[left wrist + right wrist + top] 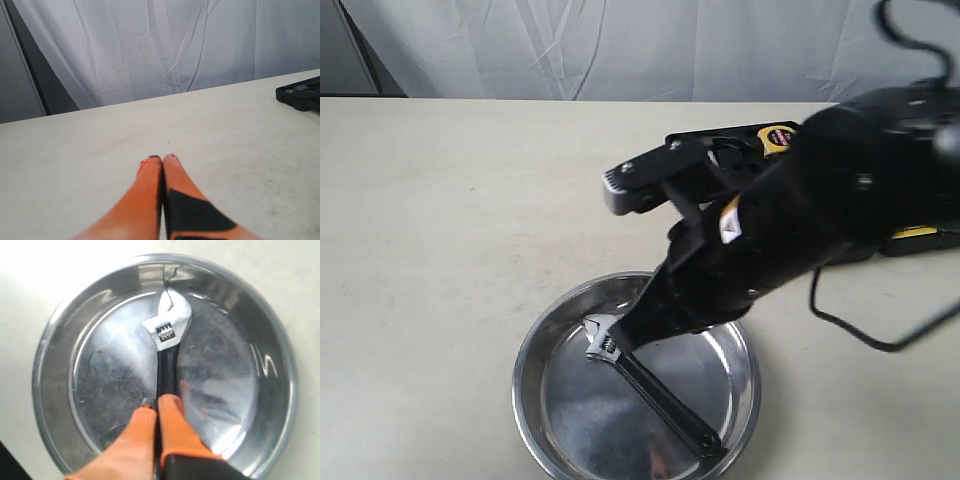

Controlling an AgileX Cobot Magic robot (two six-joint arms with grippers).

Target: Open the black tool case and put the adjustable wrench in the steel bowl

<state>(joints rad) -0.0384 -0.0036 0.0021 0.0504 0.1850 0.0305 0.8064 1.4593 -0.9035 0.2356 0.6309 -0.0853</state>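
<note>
The steel bowl (527,372) (50,390) sits at the front of the table. The adjustable wrench (655,395) (167,357) lies slanted inside it, silver head toward the bowl's left, black handle reaching its near right wall. My right gripper (632,338) (159,404) is shut on nothing, hovering above the wrench's handle. The black tool case (715,160) (302,94) stands open behind the right arm, mostly hidden by it. My left gripper (162,159) is shut on nothing, over bare table, out of the exterior view.
A yellow tape measure (778,138) and another yellow-marked tool (915,232) show in the case. A black cable (860,335) loops over the table right of the bowl. White curtain (150,45) hangs behind the table's far edge.
</note>
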